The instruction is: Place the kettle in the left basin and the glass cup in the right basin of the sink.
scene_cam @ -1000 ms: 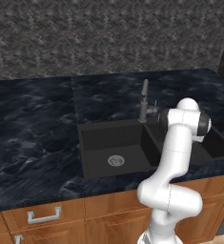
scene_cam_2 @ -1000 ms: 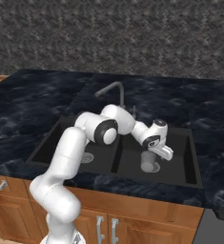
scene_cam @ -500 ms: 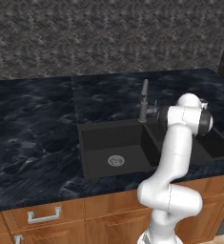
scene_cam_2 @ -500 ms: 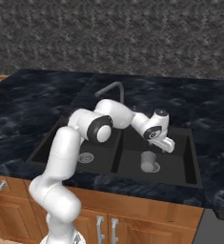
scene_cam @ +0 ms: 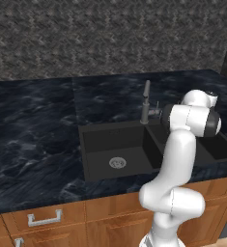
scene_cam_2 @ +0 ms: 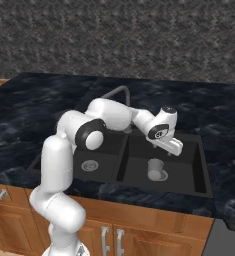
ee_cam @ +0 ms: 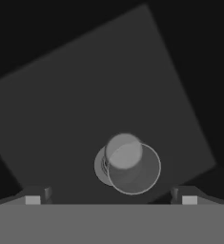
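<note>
Translucent glass cup (ee_cam: 133,167) sits upright over the drain in the right basin (scene_cam_2: 189,172), at six o'clock below the spread, empty gripper (ee_cam: 111,199). Probably light, slick and brittle; best pinched across the rim, gently.

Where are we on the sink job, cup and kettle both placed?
Cup half looks done: the glass cup stands upright in the right basin, over its drain. The gripper hangs above it, fingers spread wide, holding nothing. Left: the kettle. The left basin holds just its drain.
</note>
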Controlling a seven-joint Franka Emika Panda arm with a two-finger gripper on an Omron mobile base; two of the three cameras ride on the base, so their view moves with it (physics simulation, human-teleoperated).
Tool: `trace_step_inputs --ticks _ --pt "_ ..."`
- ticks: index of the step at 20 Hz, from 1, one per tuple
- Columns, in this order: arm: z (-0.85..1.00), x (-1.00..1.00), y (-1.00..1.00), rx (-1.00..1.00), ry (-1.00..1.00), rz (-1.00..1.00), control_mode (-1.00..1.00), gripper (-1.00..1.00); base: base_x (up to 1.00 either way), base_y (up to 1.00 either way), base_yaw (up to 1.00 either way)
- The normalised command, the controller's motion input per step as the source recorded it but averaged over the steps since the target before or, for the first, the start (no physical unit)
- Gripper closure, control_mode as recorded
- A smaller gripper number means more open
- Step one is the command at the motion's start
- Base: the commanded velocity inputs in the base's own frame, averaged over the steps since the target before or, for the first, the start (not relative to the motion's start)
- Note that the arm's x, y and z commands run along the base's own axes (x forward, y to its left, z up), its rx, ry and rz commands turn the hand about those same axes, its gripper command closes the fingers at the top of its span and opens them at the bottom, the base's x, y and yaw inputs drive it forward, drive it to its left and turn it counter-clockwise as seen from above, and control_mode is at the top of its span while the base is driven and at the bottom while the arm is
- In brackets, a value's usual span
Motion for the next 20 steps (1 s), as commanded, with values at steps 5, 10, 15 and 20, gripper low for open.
trace_step_inputs --ticks 5,10,15,20 --pt "0.16 -0.54 0.54 -0.01 0.0 0.14 -1.0 -1.0 0.0 0.0 0.0" --pt "0.19 -0.53 0.55 -0.01 0.0 0.15 -1.0 -1.0 0.0 0.0 0.0" --pt "0.43 -0.26 0.54 0.0 0.0 0.13 -1.0 -1.0 0.0 0.0 0.0" --pt "0.41 -0.21 0.65 -0.01 0.0 0.09 -1.0 -1.0 0.0 0.0 0.0"
